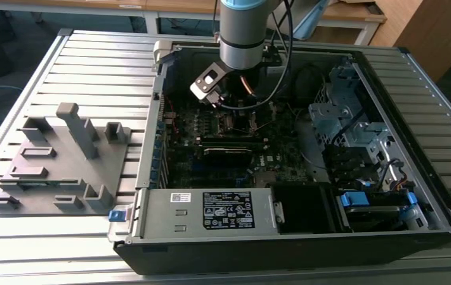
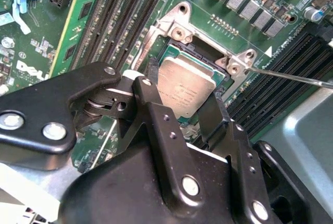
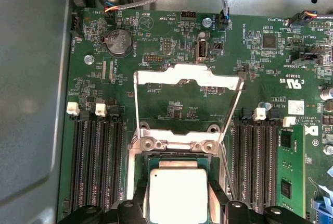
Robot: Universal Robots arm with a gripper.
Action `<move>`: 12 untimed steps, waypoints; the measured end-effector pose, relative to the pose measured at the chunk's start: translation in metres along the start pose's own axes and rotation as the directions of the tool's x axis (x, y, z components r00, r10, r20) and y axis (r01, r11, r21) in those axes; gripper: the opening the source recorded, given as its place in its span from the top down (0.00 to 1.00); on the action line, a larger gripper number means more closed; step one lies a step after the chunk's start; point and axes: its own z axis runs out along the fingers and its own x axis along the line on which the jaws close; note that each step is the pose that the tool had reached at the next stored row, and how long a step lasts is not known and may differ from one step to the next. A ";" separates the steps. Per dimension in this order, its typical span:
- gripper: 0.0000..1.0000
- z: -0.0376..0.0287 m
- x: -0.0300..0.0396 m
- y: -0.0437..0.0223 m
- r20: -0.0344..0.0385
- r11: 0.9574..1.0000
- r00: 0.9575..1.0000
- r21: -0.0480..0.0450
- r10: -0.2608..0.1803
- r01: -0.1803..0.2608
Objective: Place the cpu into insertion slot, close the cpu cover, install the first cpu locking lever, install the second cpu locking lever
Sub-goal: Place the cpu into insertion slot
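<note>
Position: the cpu (image 2: pixel 184 86) lies in the insertion slot (image 2: pixel 173 52), pinched at two opposite edges by the tool (image 2: pixel 186 84). Memory slots (image 3: pixel 96 161) flank the slot closely on both sides. In the first wrist view I see the cpu cover (image 3: pixel 223 81) raised open, off the slot. The exterior view shows me the open computer case (image 1: pixel 289 255) on the slatted worktop (image 1: pixel 91 59).

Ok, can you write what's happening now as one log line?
tool: at cpu | cpu: at insertion slot | cpu cover: open
</note>
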 end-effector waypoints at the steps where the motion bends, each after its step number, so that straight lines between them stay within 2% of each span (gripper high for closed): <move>1: 0.46 0.0001 0.0000 -0.0001 0.000 1.000 1.000 0.000 0.000 0.000; 12: 0.46 0.0011 0.0000 -0.0002 0.000 1.000 1.000 0.000 0.000 0.000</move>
